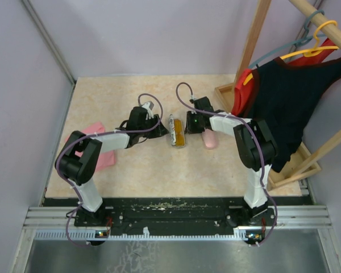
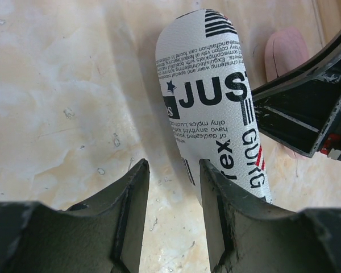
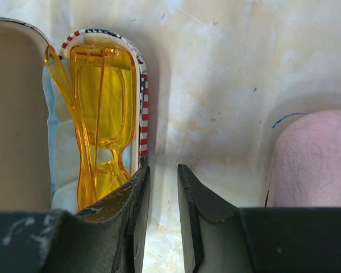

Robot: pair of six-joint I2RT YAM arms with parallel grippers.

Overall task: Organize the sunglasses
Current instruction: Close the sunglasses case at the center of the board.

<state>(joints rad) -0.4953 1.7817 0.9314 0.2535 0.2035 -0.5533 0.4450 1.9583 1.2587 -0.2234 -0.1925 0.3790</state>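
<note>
The orange translucent sunglasses [image 3: 102, 108] lie folded inside the open black-and-white printed case [image 1: 177, 133], also seen in the top view [image 1: 178, 139]. The case's printed shell [image 2: 216, 96] is in the left wrist view. My left gripper [image 2: 173, 170] is open and empty, its right finger against the case's side; in the top view it [image 1: 159, 128] sits left of the case. My right gripper [image 3: 163, 173] is slightly open and empty, over bare table between the case and the pink oblong case [image 3: 312, 165]. The black sunglasses are out of view.
The pink case [image 1: 209, 138] lies shut right of the printed case. A pink cloth [image 1: 99, 149] lies at the left. A wooden clothes rack [image 1: 256, 40] with hanging garments [image 1: 284, 96] stands at the right. Walls enclose the table's far and left sides.
</note>
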